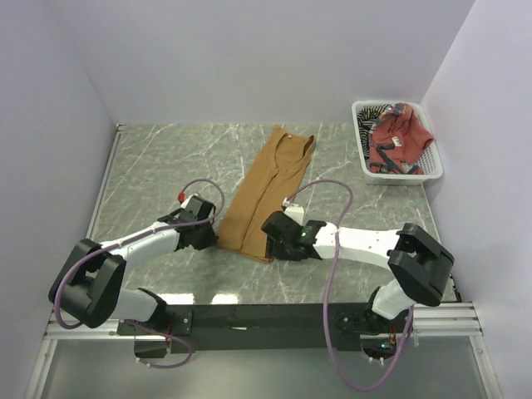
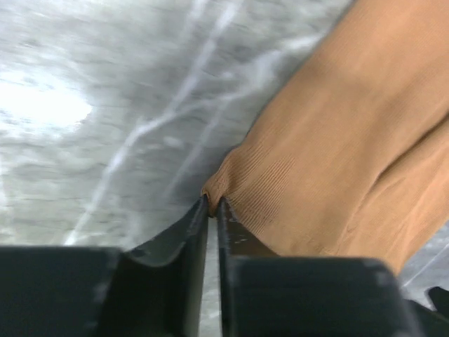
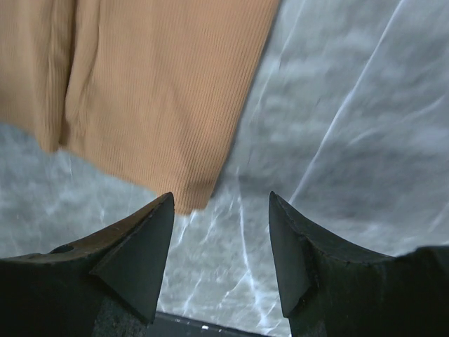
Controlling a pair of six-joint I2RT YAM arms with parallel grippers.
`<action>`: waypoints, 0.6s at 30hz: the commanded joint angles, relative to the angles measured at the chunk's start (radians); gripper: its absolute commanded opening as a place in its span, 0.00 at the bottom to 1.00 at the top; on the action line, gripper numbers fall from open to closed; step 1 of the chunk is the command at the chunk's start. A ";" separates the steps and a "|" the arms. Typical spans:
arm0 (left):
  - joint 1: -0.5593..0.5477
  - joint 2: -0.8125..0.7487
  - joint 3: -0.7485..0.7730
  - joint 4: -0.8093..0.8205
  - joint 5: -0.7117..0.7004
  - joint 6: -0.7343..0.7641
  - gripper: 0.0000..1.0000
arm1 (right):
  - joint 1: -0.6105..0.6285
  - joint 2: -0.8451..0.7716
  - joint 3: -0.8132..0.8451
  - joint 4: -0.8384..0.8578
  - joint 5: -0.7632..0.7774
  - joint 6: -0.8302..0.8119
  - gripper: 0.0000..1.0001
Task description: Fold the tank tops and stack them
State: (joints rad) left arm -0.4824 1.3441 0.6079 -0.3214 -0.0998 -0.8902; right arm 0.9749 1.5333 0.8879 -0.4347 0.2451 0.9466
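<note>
Red top (image 1: 401,137), striped top (image 1: 372,113) in basket (image 1: 405,177); left pincer (image 2: 212,201) tight on mustard top (image 2: 337,140), right pincer (image 3: 220,196) agape.

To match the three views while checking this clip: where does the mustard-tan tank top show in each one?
Top external: the mustard-tan tank top lies lengthwise mid-table, near hem toward the arms.
Left wrist: it fills the right side, its hem corner pinched in the left pincer.
Right wrist: it is upper left, its hem corner just ahead of the open right pincer.
Shared landmark: the veined grey marble tabletop.
</note>
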 commanded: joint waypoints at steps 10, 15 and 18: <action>-0.243 -0.058 -0.131 -0.030 -0.014 -0.171 0.01 | 0.067 -0.185 -0.226 0.074 0.029 0.270 0.63; -0.387 -0.129 -0.149 -0.096 -0.024 -0.259 0.01 | 0.068 -0.329 -0.306 0.050 0.040 0.300 0.62; -0.458 -0.148 -0.151 -0.126 -0.038 -0.298 0.00 | 0.073 -0.381 -0.325 0.008 0.059 0.314 0.62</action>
State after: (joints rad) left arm -0.8845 1.2045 0.4881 -0.3111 -0.1337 -1.1233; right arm 1.0370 1.2091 0.5735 -0.3946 0.2481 1.2160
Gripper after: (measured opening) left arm 0.015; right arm 0.623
